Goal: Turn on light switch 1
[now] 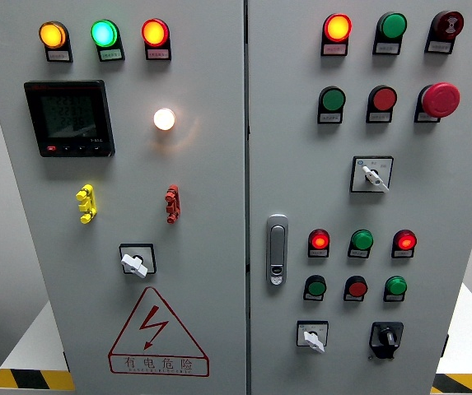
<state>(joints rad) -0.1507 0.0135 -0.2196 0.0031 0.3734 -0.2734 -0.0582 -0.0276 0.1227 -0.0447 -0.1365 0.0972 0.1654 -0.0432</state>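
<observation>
A grey electrical cabinet with two doors fills the head view. On the left door, a yellow toggle switch [86, 203] and a red toggle switch [172, 203] sit side by side at mid height. A white round lamp [164, 119] glows above the red one. Below them is a white rotary selector [135, 262], its knob pointing to the upper left. None of the switches carries a number I can read. Neither of my hands is in view.
The left door also has lit yellow [53, 34], green [104, 33] and red [155, 32] lamps, a dark meter [68, 118] and a warning triangle [155, 329]. The right door has several buttons, a red emergency stop [440, 99], selectors [372, 174] and a door handle [277, 248].
</observation>
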